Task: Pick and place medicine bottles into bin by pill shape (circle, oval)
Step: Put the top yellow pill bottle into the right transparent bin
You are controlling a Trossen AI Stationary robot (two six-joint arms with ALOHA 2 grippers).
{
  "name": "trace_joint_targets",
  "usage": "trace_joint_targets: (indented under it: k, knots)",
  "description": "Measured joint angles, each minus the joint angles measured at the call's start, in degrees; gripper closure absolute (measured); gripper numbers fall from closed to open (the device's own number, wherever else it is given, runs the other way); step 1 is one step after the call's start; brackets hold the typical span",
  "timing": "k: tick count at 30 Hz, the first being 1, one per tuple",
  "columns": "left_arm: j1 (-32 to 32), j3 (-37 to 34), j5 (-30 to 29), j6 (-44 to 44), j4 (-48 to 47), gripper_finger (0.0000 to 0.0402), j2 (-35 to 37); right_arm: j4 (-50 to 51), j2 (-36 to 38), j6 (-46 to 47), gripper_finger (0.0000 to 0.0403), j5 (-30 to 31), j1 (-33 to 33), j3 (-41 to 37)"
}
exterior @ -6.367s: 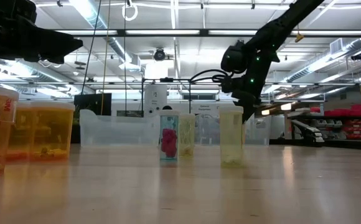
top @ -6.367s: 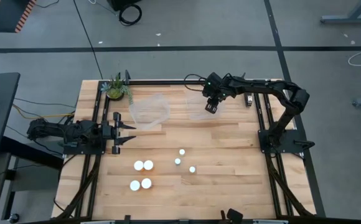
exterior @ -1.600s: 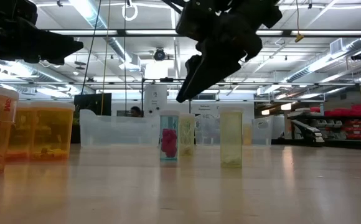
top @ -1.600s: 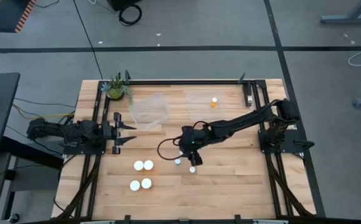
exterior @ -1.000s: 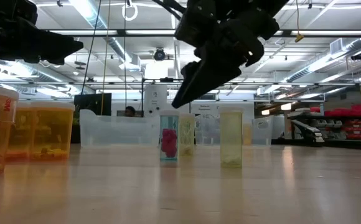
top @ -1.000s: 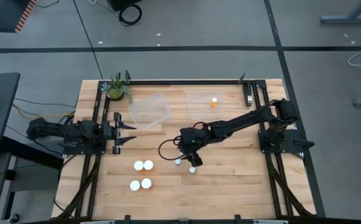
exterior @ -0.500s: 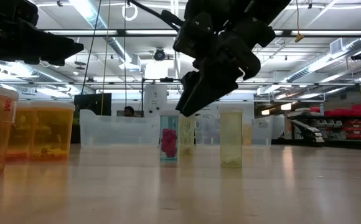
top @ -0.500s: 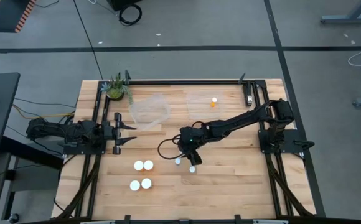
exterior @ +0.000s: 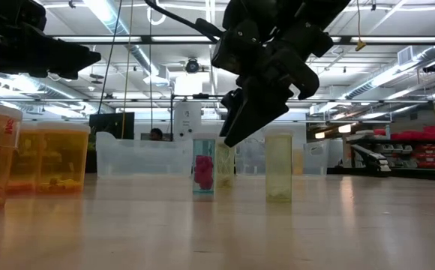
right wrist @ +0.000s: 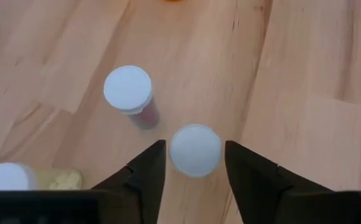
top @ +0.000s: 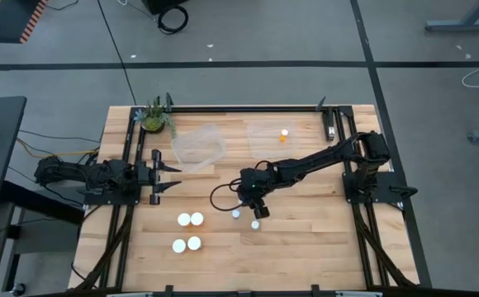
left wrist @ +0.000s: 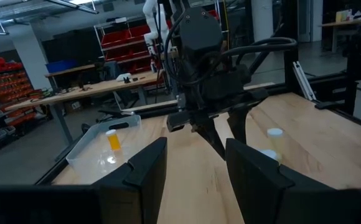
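Observation:
Three narrow white-capped medicine bottles stand near the table's middle. My right gripper (top: 244, 200) slants down over the farthest one (right wrist: 195, 149) and is still part open. A red-filled bottle (right wrist: 128, 90) and a yellow-filled bottle (top: 255, 223) stand free beside it. Several wide-capped bottles (top: 188, 231) stand upright toward the near left. An orange bottle (top: 283, 134) stands in the right clear bin (top: 260, 144). My left gripper (top: 163, 173) waits open at the table's left side. My right gripper has the narrow bottle's round white cap (right wrist: 175, 152) between its two open fingers, one on each side. The fingers slant down from the table's right side. The bottle stands upright with its base on the table (exterior: 224, 169).
A second clear bin (top: 198, 147) lies at the far left of centre, with a small potted plant (top: 154, 118) behind it. Black frame rails (top: 130, 165) run along the left and right sides. Bare wood lies to the near right (top: 314, 239).
My right gripper has moved across to the far narrow bottle and its fingers have opened slightly. The bottles have kept their places.

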State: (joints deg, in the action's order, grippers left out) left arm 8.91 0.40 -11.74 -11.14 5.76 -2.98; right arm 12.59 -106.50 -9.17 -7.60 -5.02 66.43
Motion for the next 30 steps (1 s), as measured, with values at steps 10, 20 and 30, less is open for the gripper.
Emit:
trace_joint_targets:
  k: [10, 20, 30]
  knots:
    - [0.0, 0.0, 0.0, 0.0, 0.0, 0.023, 0.0, -0.1, 0.0, -0.1, 0.0271, 0.0, 0.0, 0.0]
    - [0.0, 0.0, 0.0, 0.0, -0.1, 0.023, 0.0, 4.3, 2.7, -1.4, 0.0267, 3.3, 2.4, 0.1]
    - [0.0, 0.0, 0.0, 0.0, 0.0, 0.023, 0.0, 12.5, 13.5, -1.5, 0.0266, 8.9, 7.2, 0.1]
